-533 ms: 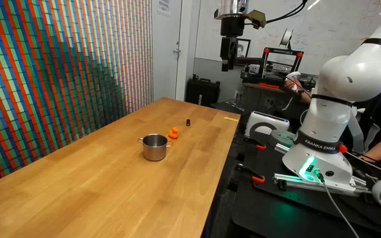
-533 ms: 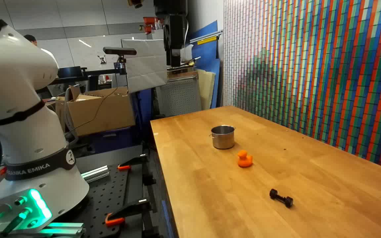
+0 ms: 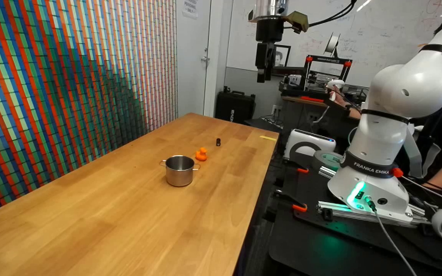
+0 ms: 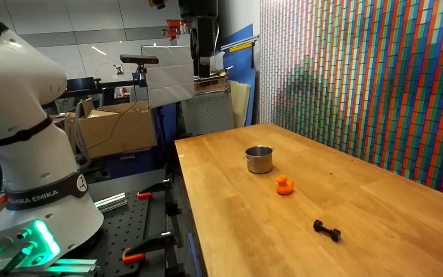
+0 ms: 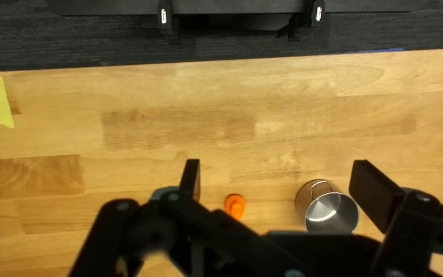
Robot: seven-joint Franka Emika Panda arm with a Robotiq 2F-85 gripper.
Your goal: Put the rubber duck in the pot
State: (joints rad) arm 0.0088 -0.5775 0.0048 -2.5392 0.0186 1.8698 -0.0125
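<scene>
While the gripper [image 5: 277, 179] hangs high above the wooden table [image 4: 229, 223], its jaws spread wide and holding nothing, the orange rubber duck [image 4: 285, 186] sits upright on the wood near the silver pot [image 4: 259, 161], outside it and not touching. A small black dumbbell [image 4: 327, 231] lies farther along, with the duck between it and the pot. The likeliest trouble is crowding: the wrist view shows duck and pot within the span of the jaws, so a descent made this wide and off-centre could bring one jaw onto the metal and tip or shove it. Pinching the duck's rounded head rather than its body might let it slip. Releasing off-centre later could bounce it off the pot's edge.
</scene>
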